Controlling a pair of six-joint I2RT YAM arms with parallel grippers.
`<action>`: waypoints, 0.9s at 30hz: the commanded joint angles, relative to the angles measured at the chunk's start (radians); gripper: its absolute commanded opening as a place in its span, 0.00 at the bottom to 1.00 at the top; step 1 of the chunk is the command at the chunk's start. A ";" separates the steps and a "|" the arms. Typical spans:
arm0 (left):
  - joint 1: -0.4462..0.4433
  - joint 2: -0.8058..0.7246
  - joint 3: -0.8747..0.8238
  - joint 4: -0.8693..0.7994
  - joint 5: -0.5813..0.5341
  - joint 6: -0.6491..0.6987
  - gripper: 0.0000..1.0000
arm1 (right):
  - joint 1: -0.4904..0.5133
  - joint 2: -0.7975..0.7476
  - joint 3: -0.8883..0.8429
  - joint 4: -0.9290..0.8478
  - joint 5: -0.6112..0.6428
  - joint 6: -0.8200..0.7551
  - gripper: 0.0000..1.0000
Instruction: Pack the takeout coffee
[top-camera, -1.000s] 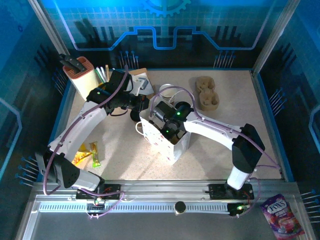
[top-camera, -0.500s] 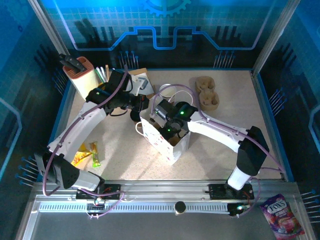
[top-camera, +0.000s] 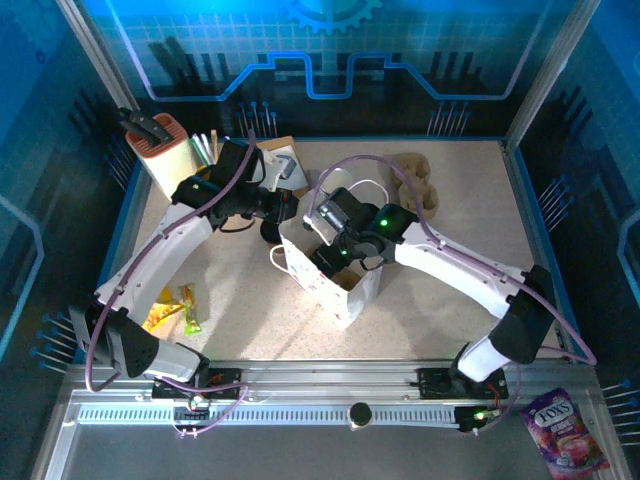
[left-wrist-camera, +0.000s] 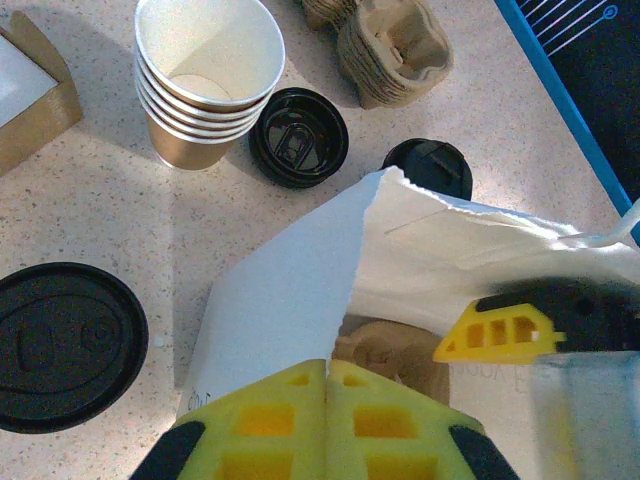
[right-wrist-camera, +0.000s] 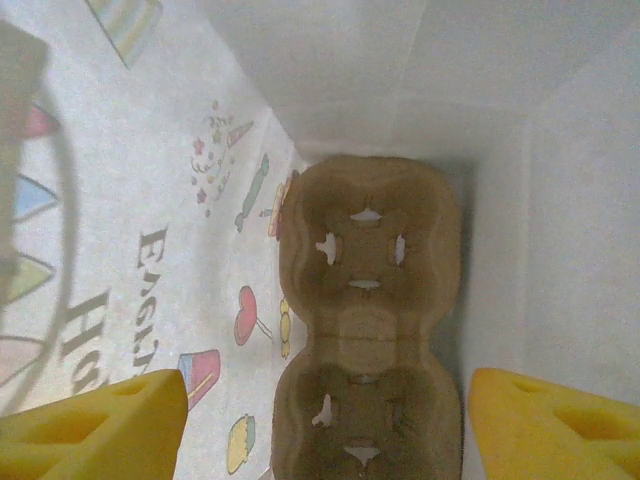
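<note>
Blue-tinted overhead light, sharp shadows, blurry close foregrounds

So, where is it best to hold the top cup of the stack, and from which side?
Probably its rim, from above. The top cup stands upright, mouth open, so its wall can be pinched inside and out. A black lid lies beside the stack, crowding a side approach.

right tool (right-wrist-camera: 320, 420) looking straight down into the white paper bag (right-wrist-camera: 420, 70). yellow fingertips (right-wrist-camera: 95, 425) spread wide at the bottom corners, nothing between them. beige pulp cup carrier (right-wrist-camera: 365, 330) lies flat on the bag floor, both wells empty. left bag wall shows coloured print and lettering (right-wrist-camera: 120, 300).
</note>
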 joint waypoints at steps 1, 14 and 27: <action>0.005 -0.034 -0.017 -0.002 0.028 0.021 0.00 | 0.012 -0.053 0.041 0.008 0.009 0.008 0.75; 0.005 -0.032 -0.016 -0.001 0.027 0.022 0.00 | 0.005 -0.134 0.149 -0.011 0.041 -0.034 0.77; 0.006 -0.038 -0.017 -0.001 0.021 0.028 0.00 | -0.082 -0.298 0.219 -0.019 0.093 -0.089 0.81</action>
